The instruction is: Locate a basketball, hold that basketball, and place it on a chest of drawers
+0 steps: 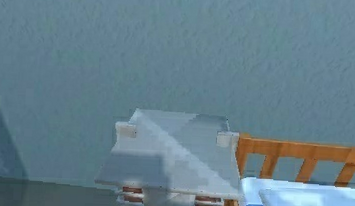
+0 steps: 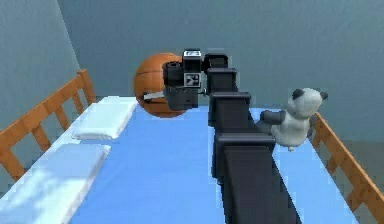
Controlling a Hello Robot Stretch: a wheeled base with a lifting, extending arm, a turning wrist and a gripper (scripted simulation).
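Note:
An orange basketball (image 2: 157, 72) shows over the far end of the bed (image 2: 170, 160), against the blue wall. My arm (image 2: 240, 140) reaches out over the bed, and the gripper (image 2: 152, 96) lies across the front of the ball. The ball's underside overlaps the mattress edge, so I cannot tell whether the gripper holds it or it rests on the bed. In the forward view a grey chest of drawers (image 1: 173, 151) stands against the wall, its top bare and its drawer fronts (image 1: 131, 195) at the bottom edge.
Two white pillows (image 2: 105, 118) (image 2: 55, 170) lie along the bed's left. A grey and white plush bear (image 2: 297, 115) sits by the arm. Wooden rails (image 2: 50, 110) (image 2: 345, 165) line both sides. In the forward view, a wooden bed end (image 1: 293, 156) and a pillow (image 1: 311, 202) adjoin the chest.

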